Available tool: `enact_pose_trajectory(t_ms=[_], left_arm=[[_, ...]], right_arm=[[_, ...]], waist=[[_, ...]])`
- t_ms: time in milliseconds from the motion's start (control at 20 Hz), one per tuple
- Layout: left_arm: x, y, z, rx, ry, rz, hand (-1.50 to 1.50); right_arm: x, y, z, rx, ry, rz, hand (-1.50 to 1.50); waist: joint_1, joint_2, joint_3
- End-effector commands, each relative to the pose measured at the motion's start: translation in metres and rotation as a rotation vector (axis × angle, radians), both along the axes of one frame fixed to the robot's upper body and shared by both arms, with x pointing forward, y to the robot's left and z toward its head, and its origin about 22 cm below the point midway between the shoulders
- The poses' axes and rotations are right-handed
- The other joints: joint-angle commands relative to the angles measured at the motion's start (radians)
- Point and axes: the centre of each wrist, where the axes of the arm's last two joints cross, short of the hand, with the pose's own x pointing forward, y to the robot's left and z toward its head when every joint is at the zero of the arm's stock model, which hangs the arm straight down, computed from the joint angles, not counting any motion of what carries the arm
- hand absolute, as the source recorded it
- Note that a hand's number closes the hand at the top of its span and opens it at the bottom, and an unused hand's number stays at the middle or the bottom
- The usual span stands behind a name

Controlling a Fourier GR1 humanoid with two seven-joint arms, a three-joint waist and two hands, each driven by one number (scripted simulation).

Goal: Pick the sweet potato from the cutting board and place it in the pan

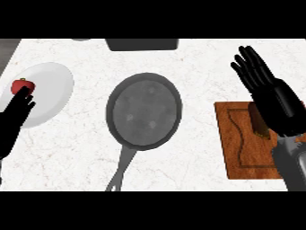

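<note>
The right hand (269,92) is hanging over the cutting board (244,148), fingers straight and spread, holding nothing. Just under its palm a brown sliver is peeking out: that looks like the sweet potato (259,123), lying near the board's middle, mostly hidden. So we are watching the approach, by my reading; no grasp yet. Next the hand needs to be coming down and curling round it, then carrying it left to the pan (145,111), sitting mid-counter. The left hand (9,117) is resting open by the white plate (52,85) with its red fruit (21,85).
</note>
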Motion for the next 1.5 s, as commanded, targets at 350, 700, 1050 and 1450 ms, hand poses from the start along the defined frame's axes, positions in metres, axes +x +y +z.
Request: enact_pose_trajectory(t_ms=[350, 700, 1050, 1450], left_arm=[[0.017, -0.067, 0.015, -0.162, -0.123, -0.048, 0.0], [0.021, -0.07, 0.022, -0.174, -0.126, -0.025, 0.0], [0.023, -0.085, 0.037, -0.16, -0.15, -0.036, 0.0], [0.009, -0.094, 0.027, -0.182, -0.131, -0.065, 0.0]], right_arm=[[0.034, -0.084, 0.058, -0.794, 0.017, -0.11, 1.5], [-0.002, -0.153, 0.085, -1.096, -0.153, -0.101, -1.5], [0.006, -0.113, 0.1, -1.27, -0.227, 0.048, -1.5], [0.041, -0.072, 0.079, -1.632, -0.085, 0.122, -1.5]], waist=[[0.017, -0.032, -0.035], [-0.017, -0.037, -0.031], [0.01, -0.036, -0.032], [0.047, -0.031, -0.032]])
